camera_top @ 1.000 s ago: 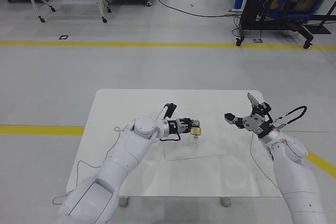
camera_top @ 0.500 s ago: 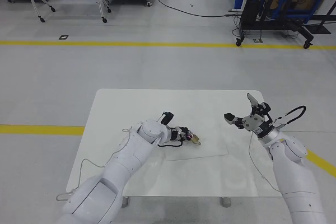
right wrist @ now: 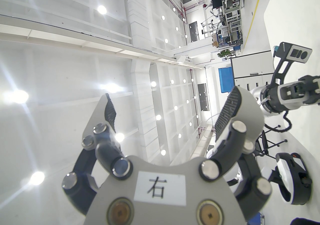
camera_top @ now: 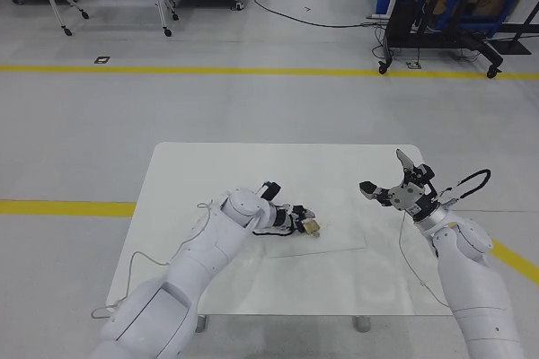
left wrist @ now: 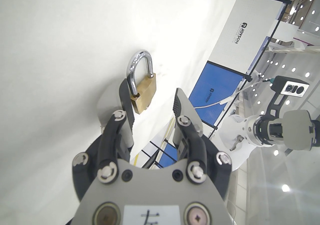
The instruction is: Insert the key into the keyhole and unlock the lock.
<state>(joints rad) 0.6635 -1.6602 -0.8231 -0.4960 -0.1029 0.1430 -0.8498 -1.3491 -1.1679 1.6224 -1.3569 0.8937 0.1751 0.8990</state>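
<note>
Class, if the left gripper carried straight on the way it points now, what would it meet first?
Probably the padlock, which lies on the table between the open fingers of the left gripper, close to one; depth is hard to judge.

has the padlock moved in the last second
Yes: the padlock has shifted toward the table's near edge, along with the left hand.

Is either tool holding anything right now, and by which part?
Nothing is held. The left tool is open; the padlock lies on the table between its spread jaws, not clamped. The right tool is open and empty.
</note>
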